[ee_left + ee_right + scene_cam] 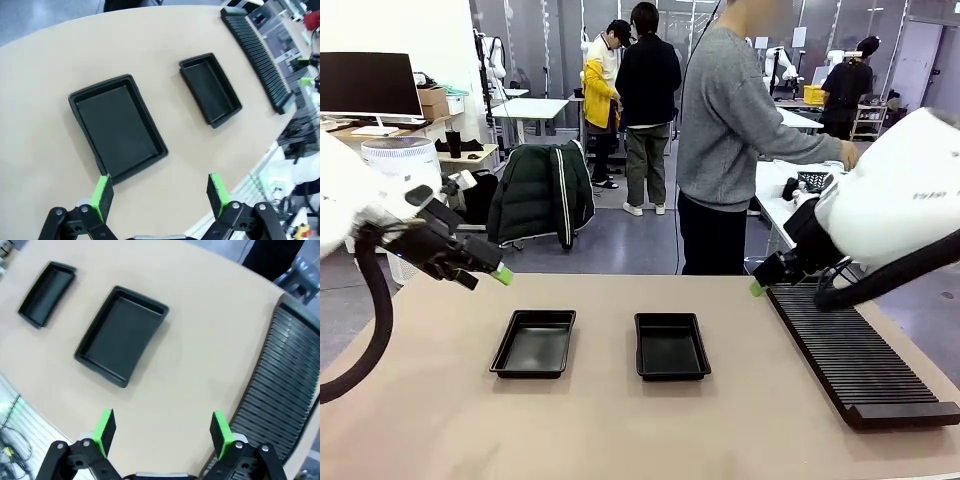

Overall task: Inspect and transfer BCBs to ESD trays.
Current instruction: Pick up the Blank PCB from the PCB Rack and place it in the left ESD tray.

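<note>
Two empty ESD trays lie side by side mid-table, the left tray [534,343] [117,125] [47,292] and the right tray [671,346] [210,90] [122,335]. No BCBs are in view. My left gripper [492,270] [160,192] hovers open above the table's left side, its green pads [102,195] wide apart with nothing between them. Over the table's right side, near the rack's far end, my right gripper [765,280] [162,432] hangs open and empty as well.
A long black ribbed rack [855,350] [255,50] [275,385] runs along the right edge of the tan table [620,420]. A person in a grey sweater [730,130] stands at the far side, turned toward another table.
</note>
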{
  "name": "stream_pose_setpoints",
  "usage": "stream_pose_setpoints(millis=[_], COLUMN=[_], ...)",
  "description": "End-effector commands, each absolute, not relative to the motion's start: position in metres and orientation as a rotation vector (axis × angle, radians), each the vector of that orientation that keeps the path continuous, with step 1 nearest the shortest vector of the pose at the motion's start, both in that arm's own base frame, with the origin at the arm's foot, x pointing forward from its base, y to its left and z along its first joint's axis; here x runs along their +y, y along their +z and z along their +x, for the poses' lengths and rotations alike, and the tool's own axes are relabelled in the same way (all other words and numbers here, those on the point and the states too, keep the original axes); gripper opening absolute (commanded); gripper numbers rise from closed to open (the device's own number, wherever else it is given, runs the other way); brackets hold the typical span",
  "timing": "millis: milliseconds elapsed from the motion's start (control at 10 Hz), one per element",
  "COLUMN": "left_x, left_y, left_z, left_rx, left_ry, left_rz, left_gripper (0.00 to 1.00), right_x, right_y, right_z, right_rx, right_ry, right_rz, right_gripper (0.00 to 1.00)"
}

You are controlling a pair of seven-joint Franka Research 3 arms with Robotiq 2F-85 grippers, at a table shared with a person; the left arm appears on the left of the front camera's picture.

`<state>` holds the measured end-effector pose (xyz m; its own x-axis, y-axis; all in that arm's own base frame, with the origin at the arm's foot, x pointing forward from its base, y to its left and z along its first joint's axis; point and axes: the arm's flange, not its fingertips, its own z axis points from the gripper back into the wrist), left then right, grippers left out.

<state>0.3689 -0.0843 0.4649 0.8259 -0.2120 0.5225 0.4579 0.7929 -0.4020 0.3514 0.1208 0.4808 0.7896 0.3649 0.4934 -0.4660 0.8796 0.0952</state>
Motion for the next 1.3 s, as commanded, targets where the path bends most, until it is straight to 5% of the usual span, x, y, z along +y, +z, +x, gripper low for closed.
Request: stream_pose_setpoints(millis=[0, 800, 1200], left_x=[-0.071, 0.000, 0.040], left_y=[0.471, 0.472, 0.462], left_z=[0.370, 0.367, 0.371], left_rx=[-0.458, -0.348, -0.284], left_ry=[-0.341, -0.241, -0.194], left_rz=[-0.641, -1.293, -1.502], left_gripper=[1.00, 1.00, 1.00], right_x=[0.104, 0.010, -0.041], right_y=[0.492, 0.506, 0.489], right_z=[0.350, 0.342, 0.355], right_rx=[-0.463, -0.391, -0.211], right_ry=[0.397, 0.160, 0.069], right_rz=[0.379, 0.976, 1.184], right_gripper=[1.00, 1.00, 1.00])
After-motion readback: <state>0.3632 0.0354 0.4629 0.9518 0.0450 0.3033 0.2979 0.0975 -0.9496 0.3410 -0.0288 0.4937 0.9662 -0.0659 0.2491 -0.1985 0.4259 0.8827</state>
